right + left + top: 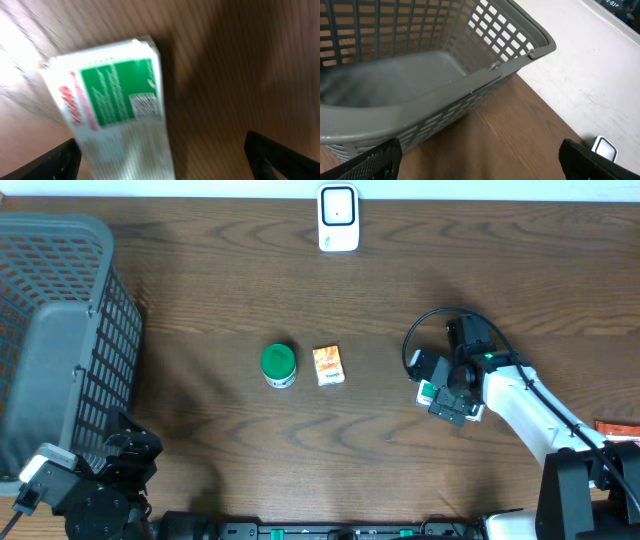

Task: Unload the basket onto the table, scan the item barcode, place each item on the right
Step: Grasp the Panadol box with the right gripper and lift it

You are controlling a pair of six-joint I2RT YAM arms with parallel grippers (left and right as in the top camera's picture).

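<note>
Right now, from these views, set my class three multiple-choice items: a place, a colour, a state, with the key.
1. Where is the scanner? A) at the far edge of the table B) inside the basket C) on the floor
2. What colour is the jar lid? A) red B) green C) blue
3. How is the right gripper? A) shut on the jar B) shut, empty C) open over the white-and-green box
Key: A, it stands top centre overhead; B, the lid shows green; C, its fingers stand wide apart either side of the box.
</note>
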